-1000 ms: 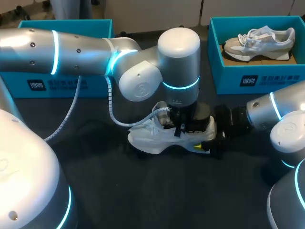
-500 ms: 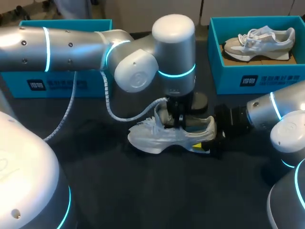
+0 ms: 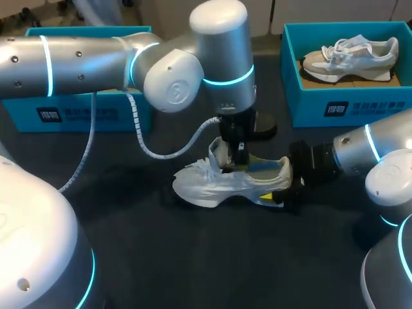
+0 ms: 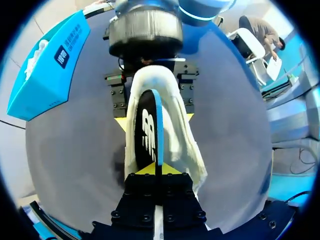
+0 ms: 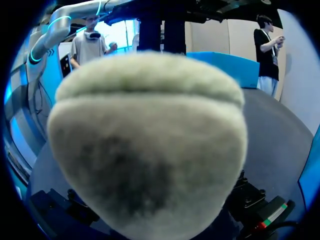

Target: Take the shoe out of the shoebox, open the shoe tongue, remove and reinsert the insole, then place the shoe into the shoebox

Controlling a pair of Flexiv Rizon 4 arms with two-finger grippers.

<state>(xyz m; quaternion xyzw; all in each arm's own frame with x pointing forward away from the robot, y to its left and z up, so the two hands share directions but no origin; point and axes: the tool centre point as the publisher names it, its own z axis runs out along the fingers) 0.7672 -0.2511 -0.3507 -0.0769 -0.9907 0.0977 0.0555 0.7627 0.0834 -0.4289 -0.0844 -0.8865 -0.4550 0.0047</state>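
My right claw (image 3: 273, 188) clamped the shoe (image 3: 212, 187) heel from both sides, pinning it on the counter (image 3: 193, 257). My left claw (image 4: 156, 172), just above, pinched the half-out insole (image 4: 147, 135), likely so it would slide free.

Even overhead light falls on the dark table (image 3: 193, 257), with glare on the silver shell of the left arm (image 3: 219, 38) and a faint shadow under the white shoe (image 3: 212, 187). In the right wrist view the shoe is lit above and shaded beneath.
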